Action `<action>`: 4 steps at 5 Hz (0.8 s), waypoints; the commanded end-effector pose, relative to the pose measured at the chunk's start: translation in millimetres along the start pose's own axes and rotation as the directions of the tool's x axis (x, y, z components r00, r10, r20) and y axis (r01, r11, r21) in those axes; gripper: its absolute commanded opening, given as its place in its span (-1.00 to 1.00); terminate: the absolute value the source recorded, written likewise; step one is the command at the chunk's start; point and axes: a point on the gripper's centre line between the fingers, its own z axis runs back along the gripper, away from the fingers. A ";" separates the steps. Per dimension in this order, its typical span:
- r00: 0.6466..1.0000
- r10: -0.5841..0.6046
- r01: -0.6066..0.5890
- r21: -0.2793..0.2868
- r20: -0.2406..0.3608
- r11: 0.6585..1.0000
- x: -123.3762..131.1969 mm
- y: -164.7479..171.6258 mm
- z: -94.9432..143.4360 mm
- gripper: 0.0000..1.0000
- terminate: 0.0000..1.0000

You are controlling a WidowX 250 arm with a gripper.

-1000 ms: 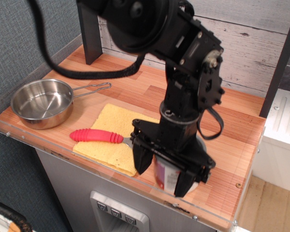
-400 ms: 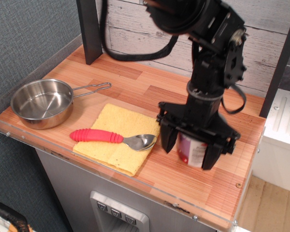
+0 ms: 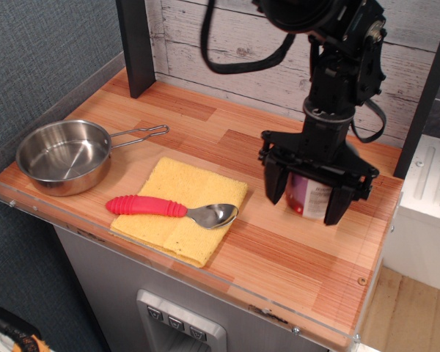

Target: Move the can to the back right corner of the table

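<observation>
The can point(image 3: 305, 196), with a maroon-and-white label, is held between the black fingers of my gripper point(image 3: 306, 196), which is shut on it. It sits at or just above the striped wood table point(image 3: 205, 132), on the right side, a bit behind the middle. The can's top is hidden by the gripper body. The back right corner of the table lies a short way behind it, near the dark post.
A yellow cloth point(image 3: 177, 207) lies at the front middle with a red-handled spoon point(image 3: 169, 209) on it. A steel pan point(image 3: 64, 156) with a wire handle stands at the left. A clear acrylic rim point(image 3: 205, 281) runs along the front edge. Dark posts stand at back left point(image 3: 137, 45) and right.
My gripper has carried the can from the front edge toward the back right. The spoon's bowl, hidden before, now shows on the cloth.
</observation>
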 end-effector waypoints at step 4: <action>0.991 0.026 -0.020 -0.053 0.130 0.998 58.4 10.8 17.6 1.00 -1.00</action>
